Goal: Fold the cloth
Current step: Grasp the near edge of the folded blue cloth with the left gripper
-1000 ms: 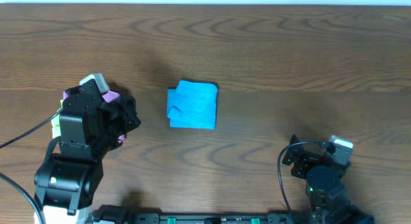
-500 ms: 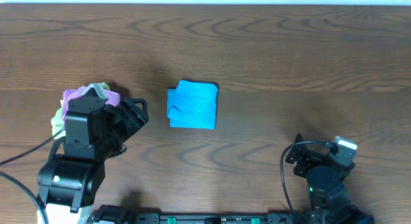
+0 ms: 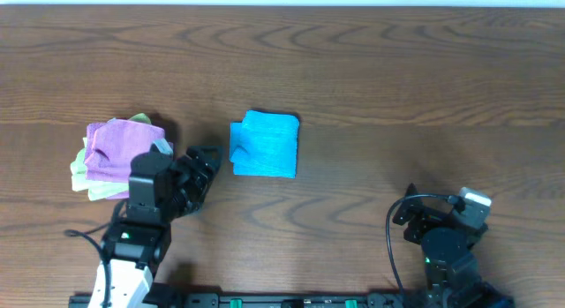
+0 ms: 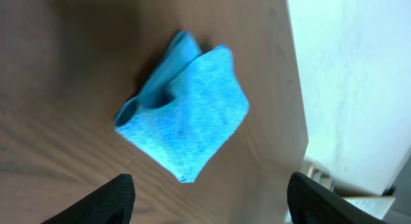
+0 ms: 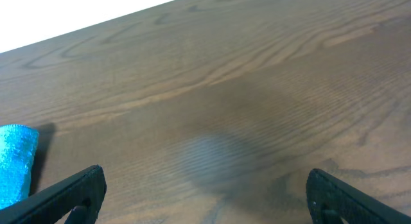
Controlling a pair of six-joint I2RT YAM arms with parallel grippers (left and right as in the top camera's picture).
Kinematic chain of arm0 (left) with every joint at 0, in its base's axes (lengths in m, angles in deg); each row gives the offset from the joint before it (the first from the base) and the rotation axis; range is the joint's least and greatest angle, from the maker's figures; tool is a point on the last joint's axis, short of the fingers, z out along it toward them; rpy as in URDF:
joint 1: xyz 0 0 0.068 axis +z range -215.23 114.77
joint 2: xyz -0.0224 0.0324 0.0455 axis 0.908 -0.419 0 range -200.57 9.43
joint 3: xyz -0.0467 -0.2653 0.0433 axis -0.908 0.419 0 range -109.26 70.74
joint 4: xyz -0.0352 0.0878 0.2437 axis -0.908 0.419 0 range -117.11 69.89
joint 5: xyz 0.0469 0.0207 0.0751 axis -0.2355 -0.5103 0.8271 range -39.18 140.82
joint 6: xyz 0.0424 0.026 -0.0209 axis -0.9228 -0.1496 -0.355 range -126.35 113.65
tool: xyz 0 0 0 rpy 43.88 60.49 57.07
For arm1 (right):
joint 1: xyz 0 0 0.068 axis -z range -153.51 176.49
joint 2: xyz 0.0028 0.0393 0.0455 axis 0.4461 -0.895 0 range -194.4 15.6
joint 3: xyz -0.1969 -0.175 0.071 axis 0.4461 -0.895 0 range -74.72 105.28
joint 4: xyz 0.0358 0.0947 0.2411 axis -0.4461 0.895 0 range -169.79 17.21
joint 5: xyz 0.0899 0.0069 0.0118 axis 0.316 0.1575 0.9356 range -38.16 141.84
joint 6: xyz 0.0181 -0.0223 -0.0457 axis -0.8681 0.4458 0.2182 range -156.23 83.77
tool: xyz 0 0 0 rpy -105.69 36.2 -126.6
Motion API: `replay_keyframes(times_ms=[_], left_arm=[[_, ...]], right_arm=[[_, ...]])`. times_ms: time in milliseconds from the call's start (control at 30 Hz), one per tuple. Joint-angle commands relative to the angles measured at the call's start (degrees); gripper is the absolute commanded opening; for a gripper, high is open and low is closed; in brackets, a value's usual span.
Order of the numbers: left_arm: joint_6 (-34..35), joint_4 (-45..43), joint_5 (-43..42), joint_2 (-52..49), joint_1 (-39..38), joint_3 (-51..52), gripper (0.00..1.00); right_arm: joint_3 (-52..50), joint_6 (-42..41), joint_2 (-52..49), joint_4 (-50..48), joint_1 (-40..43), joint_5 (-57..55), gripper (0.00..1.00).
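Observation:
The blue cloth [image 3: 265,145] lies folded into a small square on the wooden table [image 3: 380,78], with a slight pucker on its left side. My left gripper [image 3: 205,171] stands open just left of it and a little nearer, touching nothing. In the left wrist view the cloth [image 4: 186,112] lies ahead of the left gripper [image 4: 212,208], and bare wood shows between the wide-apart fingertips [image 4: 112,198]. My right gripper [image 3: 408,215] is open near the front right, far from the cloth. In the right wrist view the right gripper [image 5: 205,205] is empty, with the cloth's edge [image 5: 14,163] at the far left.
A pile of folded cloths [image 3: 119,154], pink on top of pale green, sits at the left of the table behind my left arm. The table's far edge [image 3: 282,6] meets a white wall. Black cables run along the front edge by the arm bases.
My left arm has drawn back toward the front edge and to the right, uncovering the pink and green pile. Its jaws went from shut to open. The right arm barely moved.

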Motion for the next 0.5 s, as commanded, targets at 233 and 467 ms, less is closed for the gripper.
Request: replay_keyframes(times_ms=[233,467], left_arm=[[9.99,-10.14,4.52,-7.41,-6.69,4.46,0.91],[14.84,-16.31,6.62,-17.42,-11.17,4.46,0.95]], right_arm=[[-0.26,-0.57,0.42,0.11,0.33,-0.98,0.99],[-0.26,-0.57,0.42,0.11,0.33,-0.98,0.99]])
